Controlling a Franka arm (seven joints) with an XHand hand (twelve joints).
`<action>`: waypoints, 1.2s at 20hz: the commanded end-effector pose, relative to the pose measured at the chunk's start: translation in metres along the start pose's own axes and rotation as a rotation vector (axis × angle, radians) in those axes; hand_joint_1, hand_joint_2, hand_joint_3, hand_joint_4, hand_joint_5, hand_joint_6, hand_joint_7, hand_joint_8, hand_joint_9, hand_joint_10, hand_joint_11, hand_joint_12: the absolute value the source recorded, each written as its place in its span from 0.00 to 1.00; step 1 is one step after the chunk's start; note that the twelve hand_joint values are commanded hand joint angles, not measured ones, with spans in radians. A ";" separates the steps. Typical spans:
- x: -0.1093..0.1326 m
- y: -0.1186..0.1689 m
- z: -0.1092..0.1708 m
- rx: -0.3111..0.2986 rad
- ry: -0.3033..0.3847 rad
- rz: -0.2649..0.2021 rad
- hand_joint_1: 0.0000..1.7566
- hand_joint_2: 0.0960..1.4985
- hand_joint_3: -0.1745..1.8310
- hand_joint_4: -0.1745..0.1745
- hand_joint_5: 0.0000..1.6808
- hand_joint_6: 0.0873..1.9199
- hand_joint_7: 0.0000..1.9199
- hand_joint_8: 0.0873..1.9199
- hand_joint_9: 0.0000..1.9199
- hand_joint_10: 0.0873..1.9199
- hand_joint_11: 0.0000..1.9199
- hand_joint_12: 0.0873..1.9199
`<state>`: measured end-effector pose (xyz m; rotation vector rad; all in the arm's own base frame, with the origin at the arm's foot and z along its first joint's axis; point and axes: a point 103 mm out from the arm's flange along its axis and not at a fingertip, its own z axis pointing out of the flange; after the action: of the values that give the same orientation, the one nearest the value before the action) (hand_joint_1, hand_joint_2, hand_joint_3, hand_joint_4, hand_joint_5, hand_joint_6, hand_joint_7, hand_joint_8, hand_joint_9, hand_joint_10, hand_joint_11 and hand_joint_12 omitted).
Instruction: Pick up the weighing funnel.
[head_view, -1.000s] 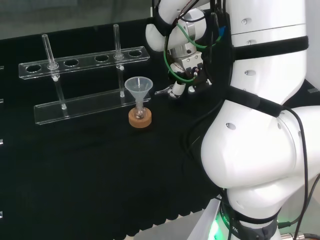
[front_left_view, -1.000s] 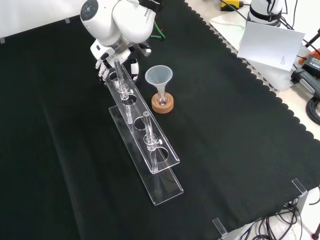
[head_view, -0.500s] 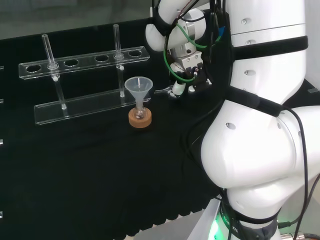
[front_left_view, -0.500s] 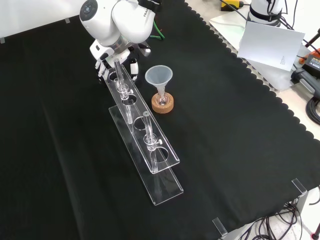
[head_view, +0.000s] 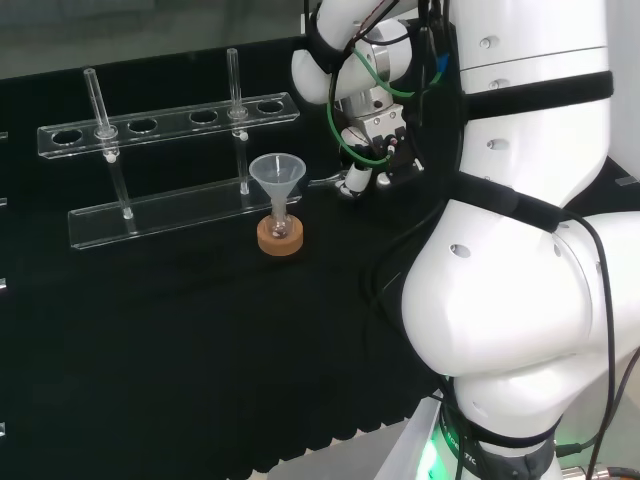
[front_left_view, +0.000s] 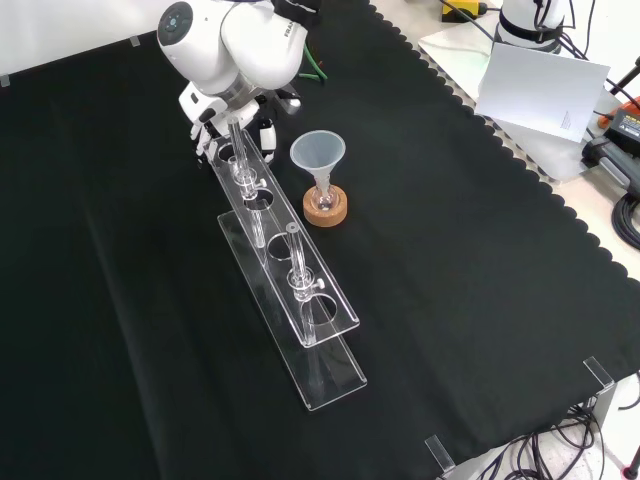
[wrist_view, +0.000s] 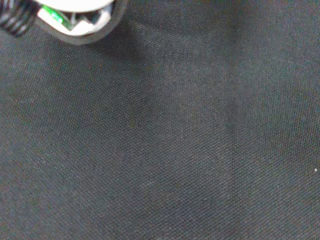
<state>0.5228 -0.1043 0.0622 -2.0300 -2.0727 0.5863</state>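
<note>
Hand (head_view: 358, 178) low over the cloth (front_left_view: 480, 300) by the rack (front_left_view: 330, 375).
A clear piece, perhaps the weighing funnel (head_view: 322, 183), shows just beside it; whether it grasps anything, I cannot tell.

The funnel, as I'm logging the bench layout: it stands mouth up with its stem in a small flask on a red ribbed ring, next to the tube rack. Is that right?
Not quite: in the head view the small flask sits on a cork ring, not a red ribbed one. The funnel does stand mouth up next to the tube rack.
</note>
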 end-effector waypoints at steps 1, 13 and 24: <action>-0.003 -0.001 0.001 -0.003 -0.017 0.018 0.58 0.41 0.40 0.84 0.63 0.38 0.29 0.33 0.42 0.23 0.27 0.67; -0.009 -0.012 -0.009 -0.028 -0.028 0.041 0.63 0.41 0.43 1.00 0.73 0.38 0.29 0.32 0.47 0.22 0.30 0.64; -0.031 -0.045 -0.035 -0.057 -0.040 0.069 0.63 0.41 0.42 1.00 0.73 0.37 0.30 0.32 0.47 0.22 0.32 0.64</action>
<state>0.5079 -0.1187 0.0990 -2.1215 -2.0801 0.5714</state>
